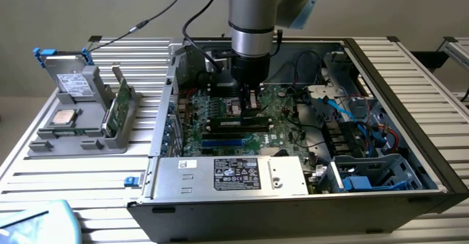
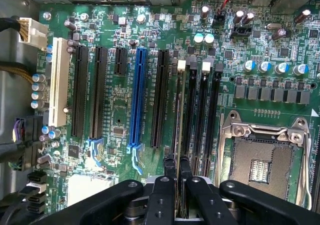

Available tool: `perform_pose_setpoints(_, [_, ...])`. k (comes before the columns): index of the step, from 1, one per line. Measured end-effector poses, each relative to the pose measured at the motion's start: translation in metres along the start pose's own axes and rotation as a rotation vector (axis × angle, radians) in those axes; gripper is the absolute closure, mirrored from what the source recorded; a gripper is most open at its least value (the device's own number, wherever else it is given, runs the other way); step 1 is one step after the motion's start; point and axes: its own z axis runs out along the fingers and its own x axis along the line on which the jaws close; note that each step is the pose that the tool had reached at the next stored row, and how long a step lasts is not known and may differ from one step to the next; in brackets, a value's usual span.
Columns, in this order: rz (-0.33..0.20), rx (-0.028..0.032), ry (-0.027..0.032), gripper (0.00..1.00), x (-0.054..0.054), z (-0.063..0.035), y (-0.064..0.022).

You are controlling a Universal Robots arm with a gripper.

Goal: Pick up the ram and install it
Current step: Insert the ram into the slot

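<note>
Holding the ram (image 2: pixel 178 150) edge-on between my fingers (image 2: pixel 164 192), I hang over the motherboard (image 2: pixel 120 110) inside the open case (image 1: pixel 410 104). My gripper (image 2: pixel 175 185) is nearly closed, with only the thin stick between the two pads. I grip it by its top edge so that the lower edge with the contacts is free to go into a slot. In the wrist view the stick looks like one narrow line, and this line runs along the memory slots (image 2: pixel 200 115) just beside the CPU socket (image 2: pixel 260 155). It seems to stand over the outermost slot, the one on the side of the long black card slot (image 2: pixel 161 100), but I cannot tell if the lower edge already touches it or is a little above.

In the exterior view my gripper (image 1: pixel 250 100) stands upright near the middle of the board. Room around it is fair: the metal case wall and the power supply (image 1: pixel 234 175) are well apart, but loose cables (image 1: pixel 311 98) lie near on the exterior view's right. The white slot latches (image 2: pixel 181 64) are at the far end of the slots. Outside the case, on the exterior view's left, a grey holder (image 1: pixel 77 137) carries a second green stick (image 1: pixel 121 107) standing on edge.
</note>
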Motion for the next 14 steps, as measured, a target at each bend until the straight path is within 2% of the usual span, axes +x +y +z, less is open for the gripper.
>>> perform_pose_setpoints(14, [0.016,-0.0025,-0.0006,0.86,-0.0002,0.0013,0.0])
